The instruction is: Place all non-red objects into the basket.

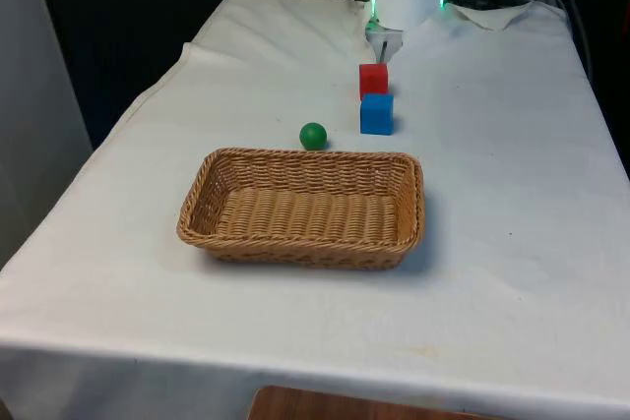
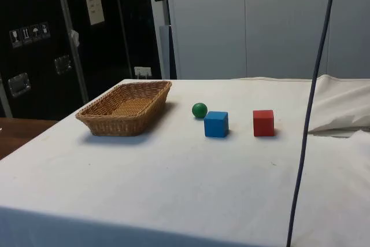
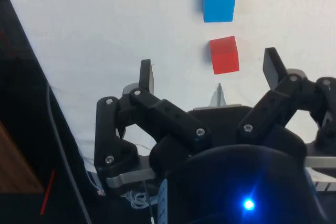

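Near the basket the black two-finger gripper (image 3: 210,74) hangs above the white cloth (image 1: 512,194), fingers spread wide, nothing between them. Small red cube (image 1: 373,79) lies toward the table's far end; blue cube (image 1: 376,113) just nearer the basket; green ball (image 1: 313,136) beside the rectangular woven wicker basket (image 1: 295,166), none inside.

— Was any writing legible?
— None. A pale paper label (image 2: 93,3) hung on the dark cabinet (image 2: 34,39), and small pictogram stickers (image 2: 27,34) nearby, but nothing could be read.
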You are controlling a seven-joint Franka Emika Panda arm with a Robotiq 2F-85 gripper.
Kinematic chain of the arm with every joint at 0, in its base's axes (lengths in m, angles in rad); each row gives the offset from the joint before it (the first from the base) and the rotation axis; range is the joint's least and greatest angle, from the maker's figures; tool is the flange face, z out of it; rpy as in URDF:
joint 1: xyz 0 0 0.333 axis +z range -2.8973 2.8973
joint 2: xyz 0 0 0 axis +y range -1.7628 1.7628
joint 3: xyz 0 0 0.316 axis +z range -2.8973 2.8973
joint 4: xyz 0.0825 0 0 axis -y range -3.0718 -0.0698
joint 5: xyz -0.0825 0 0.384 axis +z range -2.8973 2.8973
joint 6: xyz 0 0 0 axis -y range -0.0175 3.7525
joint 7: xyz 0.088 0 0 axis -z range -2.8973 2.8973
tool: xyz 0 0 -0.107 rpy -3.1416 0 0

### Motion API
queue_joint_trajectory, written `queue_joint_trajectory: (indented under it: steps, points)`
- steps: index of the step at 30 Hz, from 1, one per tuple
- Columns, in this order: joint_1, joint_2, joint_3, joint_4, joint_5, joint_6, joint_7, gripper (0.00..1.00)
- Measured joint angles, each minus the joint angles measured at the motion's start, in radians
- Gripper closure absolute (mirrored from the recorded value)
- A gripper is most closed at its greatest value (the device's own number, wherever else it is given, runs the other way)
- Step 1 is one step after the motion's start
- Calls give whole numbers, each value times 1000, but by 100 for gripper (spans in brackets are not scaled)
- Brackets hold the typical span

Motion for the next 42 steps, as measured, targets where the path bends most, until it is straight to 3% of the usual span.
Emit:
queue_joint_trajectory:
  steps: [17, 33, 42]
  points:
    - [0, 1, 12, -16, 0, 3, 10, 0]
    - [-1, 15, 14, -59, 0, 48, 13, 0]
    - [-7, -21, 12, -122, 0, 77, 4, 0]
